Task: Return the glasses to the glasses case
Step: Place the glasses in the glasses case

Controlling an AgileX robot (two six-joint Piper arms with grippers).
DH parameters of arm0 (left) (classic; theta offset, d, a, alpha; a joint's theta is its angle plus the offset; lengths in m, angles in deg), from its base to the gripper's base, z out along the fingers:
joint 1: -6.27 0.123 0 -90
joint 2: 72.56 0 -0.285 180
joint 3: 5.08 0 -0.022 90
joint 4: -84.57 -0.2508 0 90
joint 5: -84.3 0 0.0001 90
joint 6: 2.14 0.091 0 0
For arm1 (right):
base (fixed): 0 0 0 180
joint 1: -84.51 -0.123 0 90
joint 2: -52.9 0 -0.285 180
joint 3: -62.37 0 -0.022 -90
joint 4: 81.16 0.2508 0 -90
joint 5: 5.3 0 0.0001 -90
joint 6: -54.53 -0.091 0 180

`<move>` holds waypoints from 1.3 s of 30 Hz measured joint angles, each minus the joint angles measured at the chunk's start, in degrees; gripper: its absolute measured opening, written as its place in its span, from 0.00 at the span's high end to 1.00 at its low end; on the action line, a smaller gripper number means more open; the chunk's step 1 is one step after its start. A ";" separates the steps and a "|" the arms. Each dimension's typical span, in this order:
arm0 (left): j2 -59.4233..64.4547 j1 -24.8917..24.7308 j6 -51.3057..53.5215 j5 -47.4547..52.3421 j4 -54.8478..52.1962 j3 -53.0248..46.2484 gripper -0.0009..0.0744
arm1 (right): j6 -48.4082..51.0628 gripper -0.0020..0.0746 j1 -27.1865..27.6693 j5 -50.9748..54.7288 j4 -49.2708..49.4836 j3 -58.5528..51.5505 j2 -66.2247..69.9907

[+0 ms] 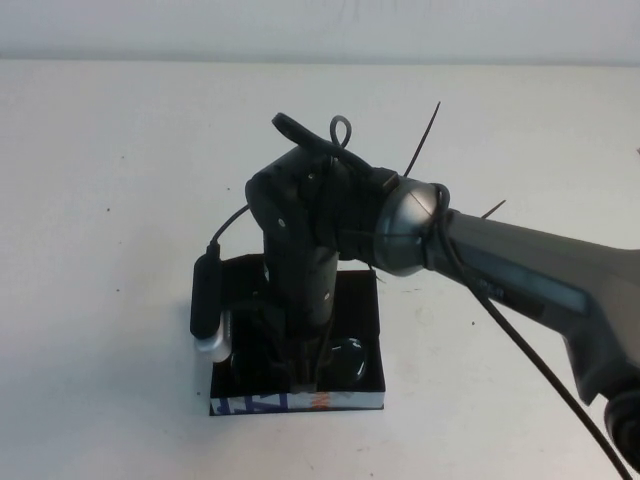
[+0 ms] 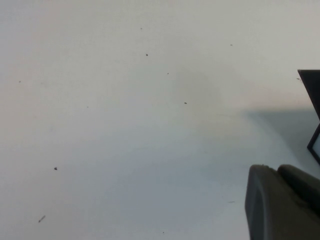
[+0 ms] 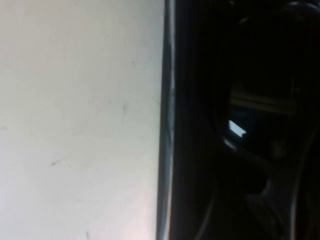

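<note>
I have the right gripper down inside the glasses case; I cannot tell its finger state. The glasses lie inside the case, so delivery looks done. The left gripper waits beside the case, fingers shut.

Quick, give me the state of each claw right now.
Left claw: parked off the case, over bare table; shut.
Right claw: down inside the glasses case; state cannot be told.
</note>
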 joint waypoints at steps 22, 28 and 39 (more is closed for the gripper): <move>0.00 0.00 0.00 0.00 0.00 0.00 0.99 | -18.50 0.97 2.97 -4.78 -0.68 -13.39 -23.21; 0.00 0.00 0.00 0.00 0.00 0.00 0.99 | -19.49 0.99 7.28 -9.04 4.17 -13.60 -23.33; 0.00 0.00 2.69 0.00 -2.58 0.00 0.99 | -18.42 0.99 9.31 -10.36 11.49 -13.69 -23.33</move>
